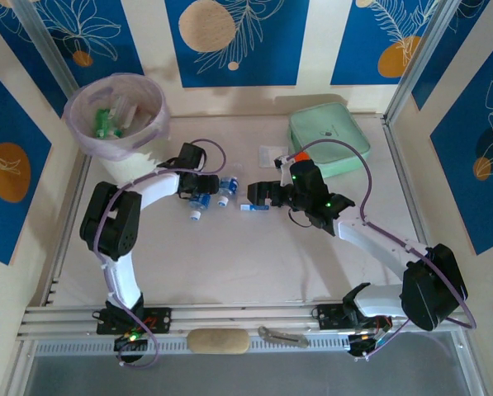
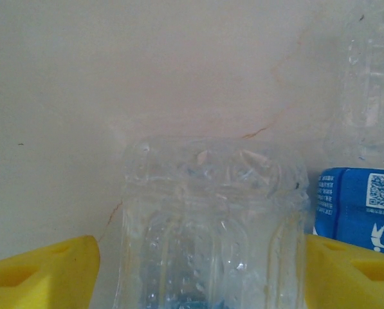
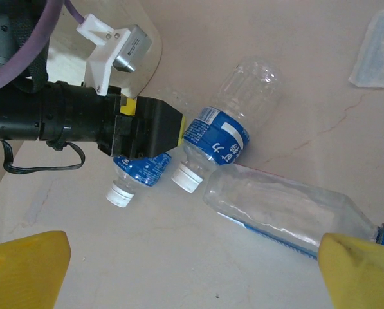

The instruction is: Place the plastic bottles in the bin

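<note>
- The bin (image 1: 114,115) stands at the far left corner of the bench (image 1: 229,264). It is lined with a pale lilac bag (image 1: 151,92), and green bottles (image 1: 106,124) lie inside it.
- My left pincer (image 1: 199,188) sits low near the middle of the bench, over a cluster of bottles. Its yellow fingers (image 2: 44,273) stand apart on either side of one clear bottle (image 2: 211,219). The right finger is against the plastic, and a sliver of bench shows beside the left one.
- Just to its right, a blue-labelled bottle (image 3: 224,125) lies on its side, touching its neighbours.
- My right pincer (image 1: 258,195) is spread wide and grips nothing. A long clear bottle (image 3: 275,206) lies flat just ahead of it.
- A mint-green case (image 1: 327,139) rests at the far right.
</note>
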